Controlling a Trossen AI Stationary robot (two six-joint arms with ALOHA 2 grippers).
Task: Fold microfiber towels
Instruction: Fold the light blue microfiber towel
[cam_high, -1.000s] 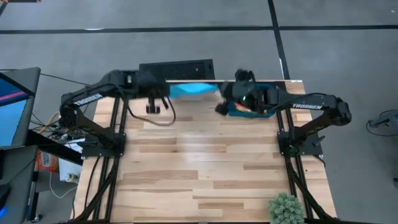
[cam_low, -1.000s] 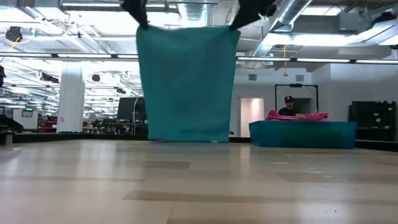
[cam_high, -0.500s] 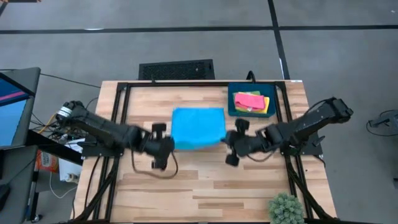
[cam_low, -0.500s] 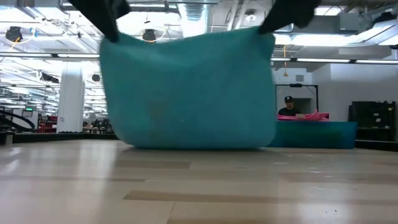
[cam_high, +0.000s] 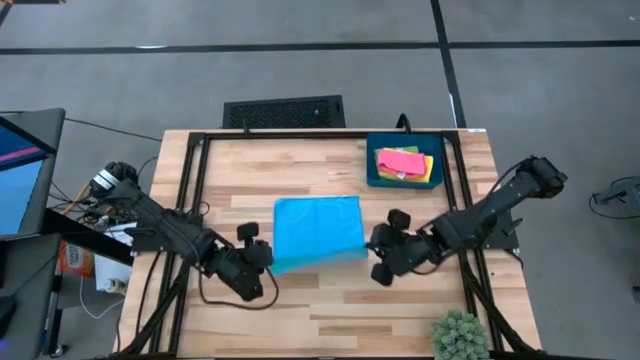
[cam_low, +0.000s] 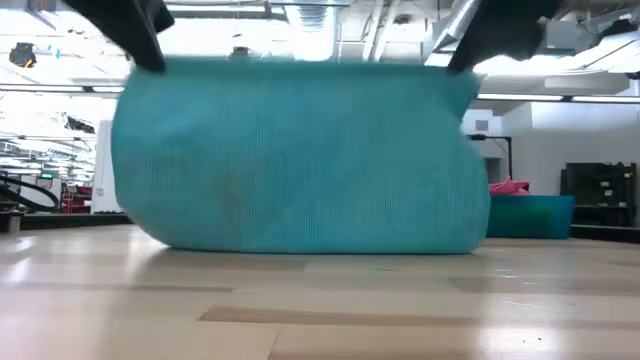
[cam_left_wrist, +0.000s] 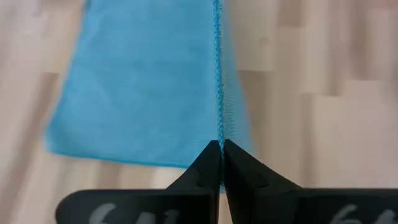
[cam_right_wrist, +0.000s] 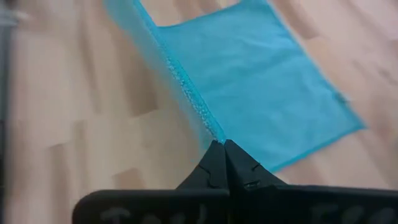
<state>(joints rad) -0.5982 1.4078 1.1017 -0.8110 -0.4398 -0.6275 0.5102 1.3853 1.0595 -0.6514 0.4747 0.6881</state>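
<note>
A sky-blue microfiber towel (cam_high: 317, 230) lies in the middle of the wooden table, its far part flat on the wood. Its near edge (cam_low: 300, 65) is raised and stretched between my two grippers. My left gripper (cam_high: 262, 256) is shut at the near-left corner and my right gripper (cam_high: 378, 246) is shut at the near-right corner. In the low view the towel (cam_low: 300, 160) hangs like a curtain down to the tabletop. A pink towel (cam_high: 398, 160) and a yellow towel (cam_high: 429, 170) lie in the dark blue tray (cam_high: 371, 166). My left gripper pinches the towel's hemmed edge (cam_left_wrist: 219, 127) at the near-left corner between its two shut fingertips. It comes slanting down from the near left. The corner is held off the table, and the edge runs away from the fingers. Whether it holds one layer or several does not show. My right gripper pinches the towel's edge (cam_right_wrist: 210, 129) at the near-right corner between its shut fingertips, slanting down from the near right. That corner is lifted, and the cloth slopes from it down to the flat part (cam_right_wrist: 261, 87) on the table.
The tray stands at the far right of the table and also shows in the low view as the tray (cam_low: 530, 215). A small green plant (cam_high: 460, 335) sits at the near-right corner. A black grille (cam_high: 283, 110) lies beyond the far edge. Bare wood lies on the near side of the towel.
Both grippers have gone from the table's far edge toward its near edge and downward, staying shut on the towel's top corners. The towel hung clear at the far side a second ago. It has been drawn along, and its lower part now lies spread on the table.
</note>
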